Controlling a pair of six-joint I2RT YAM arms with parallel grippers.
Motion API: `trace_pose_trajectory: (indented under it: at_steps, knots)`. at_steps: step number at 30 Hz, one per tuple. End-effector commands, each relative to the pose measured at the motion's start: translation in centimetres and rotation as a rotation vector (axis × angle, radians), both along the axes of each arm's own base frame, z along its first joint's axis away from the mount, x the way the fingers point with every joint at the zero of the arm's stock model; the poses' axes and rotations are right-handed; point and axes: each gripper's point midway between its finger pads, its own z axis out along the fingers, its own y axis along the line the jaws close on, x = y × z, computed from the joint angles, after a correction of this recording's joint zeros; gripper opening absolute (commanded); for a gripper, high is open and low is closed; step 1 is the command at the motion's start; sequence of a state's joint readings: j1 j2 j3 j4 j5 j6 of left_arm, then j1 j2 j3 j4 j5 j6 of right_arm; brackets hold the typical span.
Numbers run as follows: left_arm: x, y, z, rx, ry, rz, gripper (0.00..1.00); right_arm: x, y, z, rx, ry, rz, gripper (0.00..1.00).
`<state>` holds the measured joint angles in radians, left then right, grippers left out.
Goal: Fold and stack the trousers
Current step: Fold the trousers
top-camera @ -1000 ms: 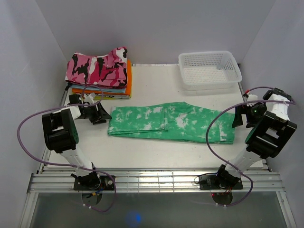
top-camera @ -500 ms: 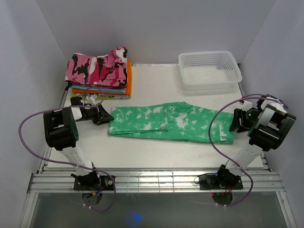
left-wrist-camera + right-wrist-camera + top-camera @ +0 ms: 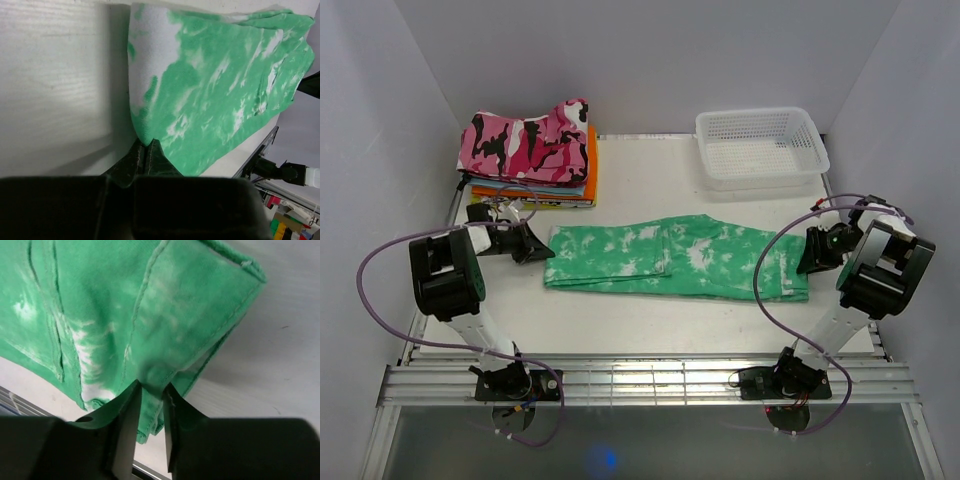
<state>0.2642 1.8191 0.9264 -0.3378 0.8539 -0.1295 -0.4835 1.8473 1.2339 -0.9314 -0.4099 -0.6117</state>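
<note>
Top external view: the trousers (image 3: 675, 258) lie stretched across the middle of the table (image 3: 650, 175), a long mint green band with white blotches running left to right. The left gripper (image 3: 535, 243) sits at the band's left end and the right gripper (image 3: 810, 255) at its right end, both low by the table surface. Behind the left end, well apart from the trousers, a pink, black and white camouflage garment (image 3: 525, 140) tops a stack of folded clothes (image 3: 588, 165) with an orange layer. A white mesh basket (image 3: 760, 145) stands in the far right corner.

From the left wrist, the left gripper (image 3: 146, 150) has its jaws pressed together on a small point of the trousers (image 3: 210, 85) at the near edge, and the cloth rises from that pinch. From the right wrist, the right gripper (image 3: 151, 390) is closing its jaws on a thick, seamed edge of the trousers (image 3: 125, 305). Several layers of fabric lie between them, and the corner beside them is lifted off the table.
</note>
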Motion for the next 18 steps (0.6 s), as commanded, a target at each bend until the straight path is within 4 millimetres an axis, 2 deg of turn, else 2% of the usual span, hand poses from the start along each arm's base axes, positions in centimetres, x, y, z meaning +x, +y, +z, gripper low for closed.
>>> trace_pose_trajectory:
  at_steps: [1, 2, 3, 4, 5, 9, 10, 12, 13, 15, 16, 17, 18]
  knots:
    - [0.2, 2.5, 4.9, 0.087, -0.109, 0.011, 0.00, 0.6, 2.7, 2.8, 0.084, -0.118, 0.026, 0.28]
    - [-0.5, 2.5, 5.6, 0.094, -0.099, -0.005, 0.00, 0.6, 3.3, 3.0, 0.099, -0.129, 0.029, 0.25]
    - [-0.1, 3.0, 7.0, 0.121, -0.147, -0.024, 0.00, 0.8, 4.3, 3.2, 0.121, -0.149, 0.046, 0.22]
    - [-0.2, 3.1, 8.0, 0.141, -0.168, -0.036, 0.00, 0.3, 5.0, 3.1, 0.129, -0.151, 0.056, 0.14]
    - [-0.3, 3.1, 9.7, 0.164, -0.213, -0.046, 0.00, 0.2, 5.6, 3.0, 0.137, -0.150, 0.060, 0.12]
    - [-0.2, 3.4, 14.1, 0.205, -0.241, -0.033, 0.00, -0.2, 8.7, 2.4, 0.180, -0.142, 0.115, 0.08]
    - [0.5, 3.2, 16.1, 0.199, -0.267, -0.035, 0.00, 0.0, 9.1, 2.2, 0.186, -0.145, 0.118, 0.08]
    - [0.5, 2.6, 17.3, 0.179, -0.243, -0.042, 0.00, -0.1, 10.2, 1.8, 0.218, -0.128, 0.118, 0.08]
    - [1.1, 1.9, 18.8, 0.168, -0.270, -0.051, 0.00, 0.1, 10.5, 1.6, 0.226, -0.127, 0.118, 0.08]
    - [1.4, 0.8, 20.2, 0.140, -0.269, -0.054, 0.00, 0.2, 11.4, 1.4, 0.251, -0.115, 0.126, 0.08]
    - [1.9, -0.7, 21.7, 0.120, -0.280, -0.064, 0.00, 0.3, 11.6, 1.1, 0.256, -0.114, 0.130, 0.08]
    - [2.0, -1.7, 22.4, 0.104, -0.280, -0.080, 0.00, 0.3, 12.1, 1.1, 0.262, -0.111, 0.141, 0.08]
    - [2.0, -4.0, 22.7, 0.087, -0.272, -0.135, 0.00, 0.5, 12.4, 1.0, 0.268, -0.114, 0.147, 0.08]
